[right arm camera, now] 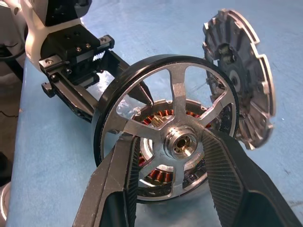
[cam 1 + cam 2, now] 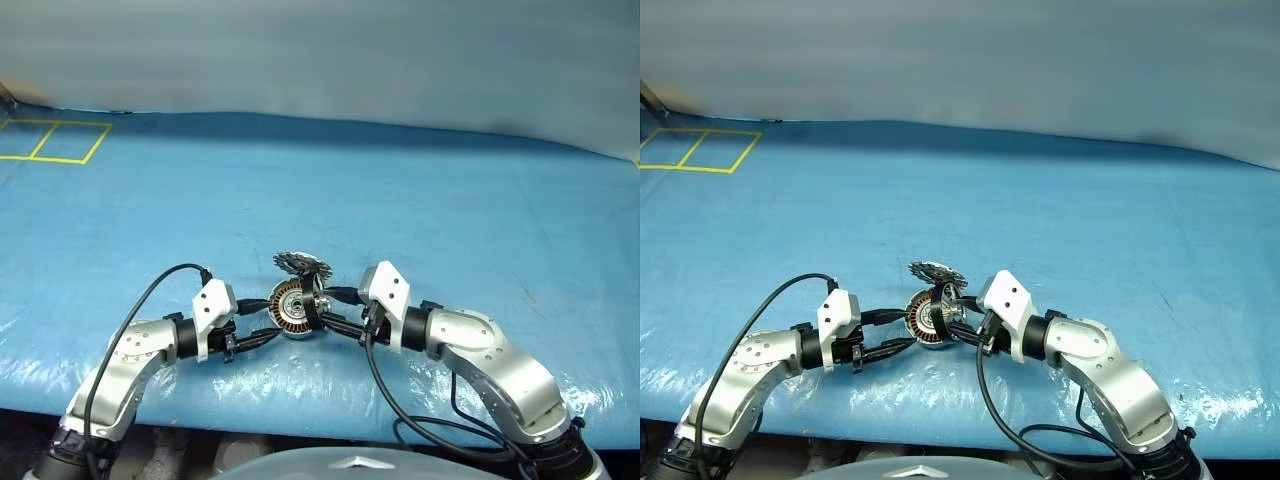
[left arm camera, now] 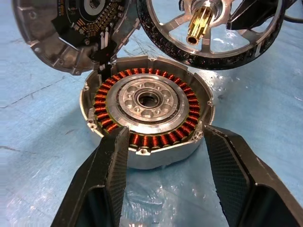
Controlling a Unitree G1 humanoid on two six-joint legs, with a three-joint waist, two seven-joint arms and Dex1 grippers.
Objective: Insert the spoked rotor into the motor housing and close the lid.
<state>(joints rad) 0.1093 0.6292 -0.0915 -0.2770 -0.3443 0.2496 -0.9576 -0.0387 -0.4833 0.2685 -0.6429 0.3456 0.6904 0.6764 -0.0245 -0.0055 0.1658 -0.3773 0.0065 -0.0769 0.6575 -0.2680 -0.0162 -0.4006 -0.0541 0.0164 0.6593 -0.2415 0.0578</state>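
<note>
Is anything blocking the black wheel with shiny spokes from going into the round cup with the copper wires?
Nothing visible is. The black-rimmed, silver-spoked rotor, held by the right gripper, faces the open silver motor housing with copper windings. The toothed silver-grey lid is swung open to the side, and the left gripper is part open at the housing's near edge.

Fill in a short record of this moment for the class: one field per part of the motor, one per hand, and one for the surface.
motor housing: copper windings exposed, on the table just beyond the left hand's fingertips
lid: swung open, standing up at the housing's far edge
spoked rotor: held by the right hand, close to the housing's open face, not yet seated
left hand: part open at the housing's rim
right hand: shut on the rotor
surface: blue sheet with yellow tape squares at the far left corner
</note>
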